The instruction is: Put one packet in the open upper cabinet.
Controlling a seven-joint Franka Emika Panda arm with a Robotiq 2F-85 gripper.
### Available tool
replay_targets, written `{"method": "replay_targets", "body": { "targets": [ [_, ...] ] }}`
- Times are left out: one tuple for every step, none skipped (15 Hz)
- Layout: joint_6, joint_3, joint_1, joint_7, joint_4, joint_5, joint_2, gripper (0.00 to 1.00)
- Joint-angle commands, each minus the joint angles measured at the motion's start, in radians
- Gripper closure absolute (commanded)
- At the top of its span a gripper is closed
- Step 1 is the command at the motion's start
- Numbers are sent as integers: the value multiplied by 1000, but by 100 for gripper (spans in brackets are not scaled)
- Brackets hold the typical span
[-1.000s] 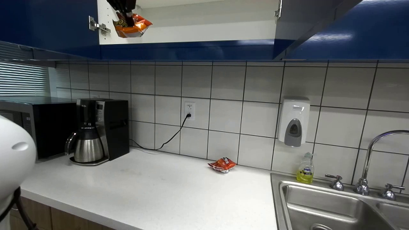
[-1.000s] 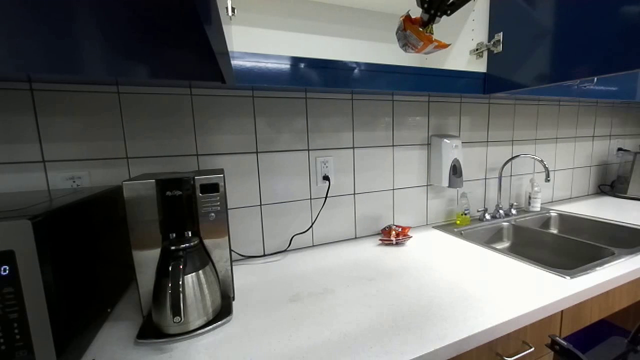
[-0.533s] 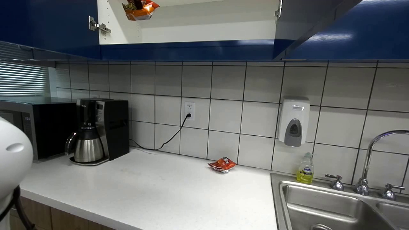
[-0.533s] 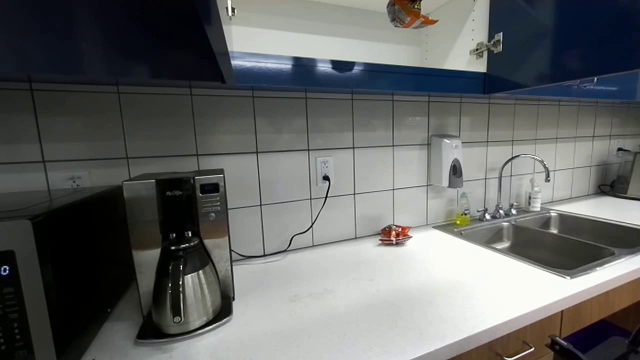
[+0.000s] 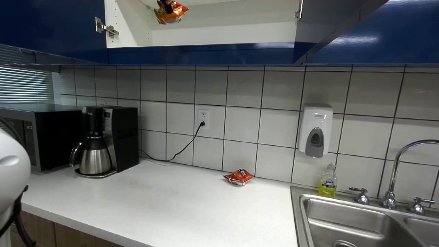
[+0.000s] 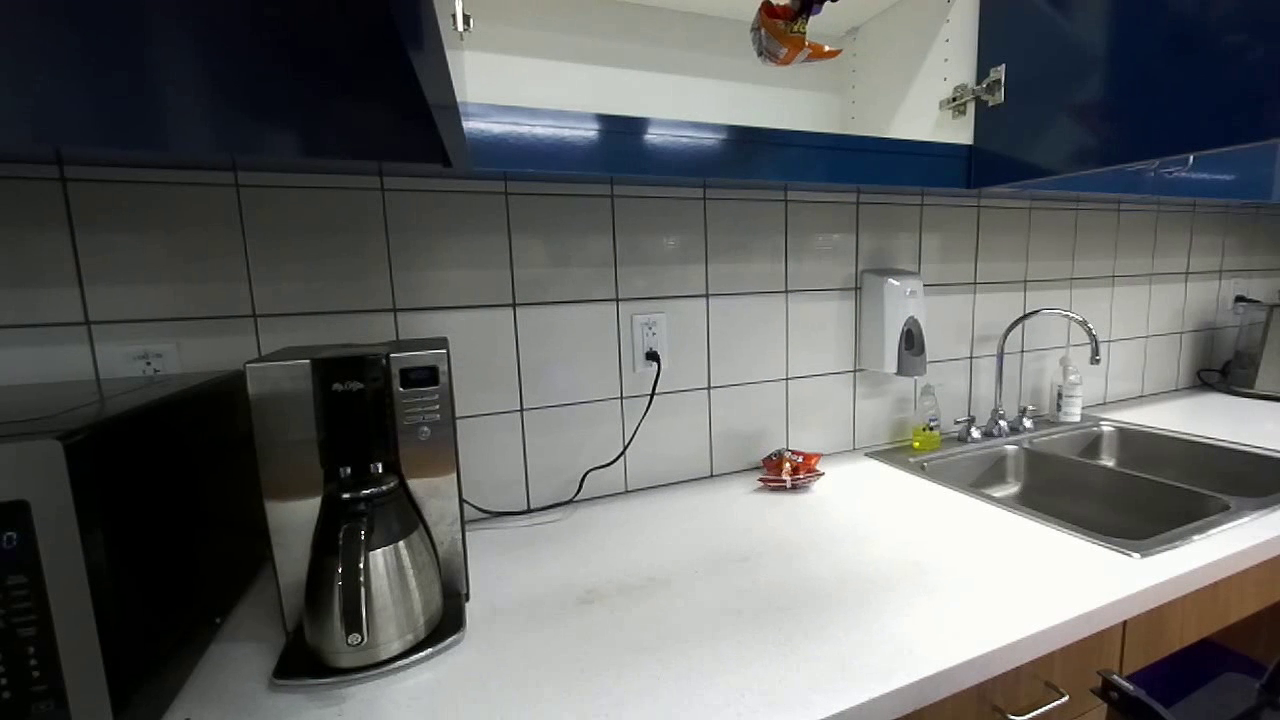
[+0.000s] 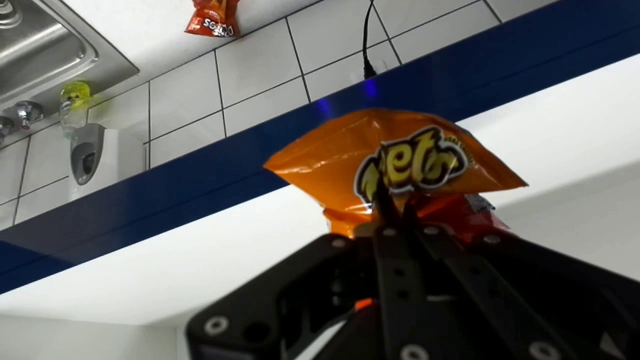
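The end effector (image 7: 396, 201) grasped the orange packet (image 7: 395, 150) above the lower edge of the open upper cabinet (image 5: 202, 55), white interior stretching alongside. A redder packet (image 5: 239, 177) lay near the worktop's (image 5: 178, 209) back edge.

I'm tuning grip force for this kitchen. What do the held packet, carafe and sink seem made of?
Held packet: likely thin, glossy plastic film, by its creases and bright highlights; a foil lining is possible.
Carafe: shiny metal body, probably stainless steel, from its grey streaked reflections.
Sink: satin metal, likely stainless steel, given its grey sheen.
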Motion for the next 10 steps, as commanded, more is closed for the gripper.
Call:
{"method": "replay_targets", "body": {
  "targets": [
    [-13, 19, -23, 69, 137, -53, 126, 100],
    [-13, 19, -21, 84, 159, -68, 152, 100],
    [-9, 20, -21, 108, 179, -82, 177, 100],
    [-13, 17, -16, 121, 201, -92, 203, 100],
    [-14, 14, -11, 130, 219, -100, 225, 100],
    [-13, 12, -6, 141, 237, -107, 248, 100],
    [-15, 9, 0, 144, 254, -110, 268, 100],
    [-19, 6, 5, 144, 271, -112, 289, 100],
    [-18, 4, 9, 146, 287, -116, 309, 100],
    [-17, 3, 13, 150, 301, -121, 326, 100]
  ]
}}
